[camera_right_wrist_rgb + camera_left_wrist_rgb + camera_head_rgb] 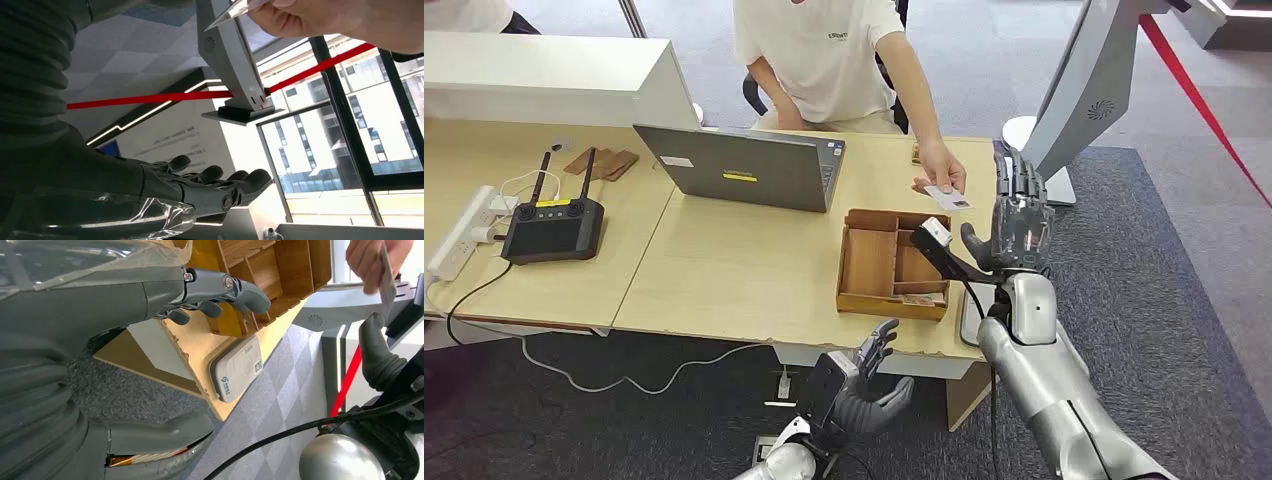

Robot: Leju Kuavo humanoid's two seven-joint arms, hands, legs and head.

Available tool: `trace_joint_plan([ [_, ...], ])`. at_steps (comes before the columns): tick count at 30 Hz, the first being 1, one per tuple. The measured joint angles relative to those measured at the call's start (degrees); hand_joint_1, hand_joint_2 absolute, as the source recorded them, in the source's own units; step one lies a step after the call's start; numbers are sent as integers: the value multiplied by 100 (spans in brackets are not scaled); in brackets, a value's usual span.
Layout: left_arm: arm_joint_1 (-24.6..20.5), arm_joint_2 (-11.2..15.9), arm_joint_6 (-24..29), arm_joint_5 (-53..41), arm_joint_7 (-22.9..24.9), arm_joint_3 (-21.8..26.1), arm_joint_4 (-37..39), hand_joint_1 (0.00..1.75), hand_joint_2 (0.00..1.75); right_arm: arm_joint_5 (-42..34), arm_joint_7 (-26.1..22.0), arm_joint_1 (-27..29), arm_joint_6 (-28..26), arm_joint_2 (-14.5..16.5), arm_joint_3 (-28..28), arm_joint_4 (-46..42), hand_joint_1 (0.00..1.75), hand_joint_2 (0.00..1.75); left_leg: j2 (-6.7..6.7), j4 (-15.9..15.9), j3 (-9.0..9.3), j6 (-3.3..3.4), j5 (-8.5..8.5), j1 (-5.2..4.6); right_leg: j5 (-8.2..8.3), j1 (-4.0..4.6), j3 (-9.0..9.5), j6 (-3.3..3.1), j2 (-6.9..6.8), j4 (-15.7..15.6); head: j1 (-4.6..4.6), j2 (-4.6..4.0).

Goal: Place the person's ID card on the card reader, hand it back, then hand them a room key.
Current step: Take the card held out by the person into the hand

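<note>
Two robot hands empty, fingers apart: right hand (1021, 215) raised upright past desk (724, 270) edge, nr person's hand (942, 170); left hand (864, 385) low below desk front. ID card (948, 198) pinched in person's fingers, just beside right hand, not touching. Card reader (237, 369) on desk corner beside wooden tray (891, 265)

The person's head was cut off by the head view's top edge. The card reader (969, 318) sat partly hidden behind the right arm. Print on the ID card (948, 198) was too small to read.
</note>
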Motion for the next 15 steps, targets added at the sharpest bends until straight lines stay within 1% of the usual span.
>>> trace_joint_plan([
  [9, -24, 0, 43, 15, 18, -76, 16, 0, 175, -111, 101, -306, 2, -11, 118, 605, 0, 175, 0, 0, -3, 0, 0, 0, -1, 1, -2, 0, 0, 0, -1, -1],
  [13, -30, 0, 83, 14, 23, -93, 19, 0, 175, -182, 82, -334, -2, -4, 203, 774, 174, 175, 0, 0, -3, 0, 0, 0, 0, 1, -2, 0, 0, 1, -1, 0],
  [15, -32, 0, 114, 11, 22, -96, 24, 0, 175, -259, 40, -338, -7, 4, 238, 837, 175, 175, 0, 0, -3, 0, 0, 0, 0, 1, -2, 0, 0, 1, -1, 0],
])
